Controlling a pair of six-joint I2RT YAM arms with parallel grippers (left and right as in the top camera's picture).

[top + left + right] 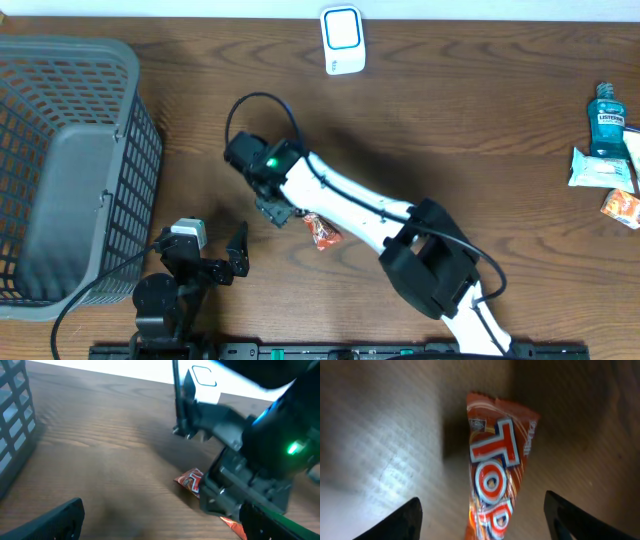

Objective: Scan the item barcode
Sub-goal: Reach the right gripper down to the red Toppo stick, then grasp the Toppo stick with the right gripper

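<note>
The left tool (228, 260) stands spread wide and holds nothing. To its right, the right tool (481, 505) has its jaws apart and grips nothing. Between its fingers (402, 522) an orange snack packet (495, 455) lies on the worktop (385, 435). It is lettered TOP in red and white, and its long axis points straight away from the tool.

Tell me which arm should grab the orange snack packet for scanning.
Right. The right gripper hangs directly over the snack packet, with its jaws apart on either side of it. The left gripper sits open near the basket, off to one side of the packet.
</note>
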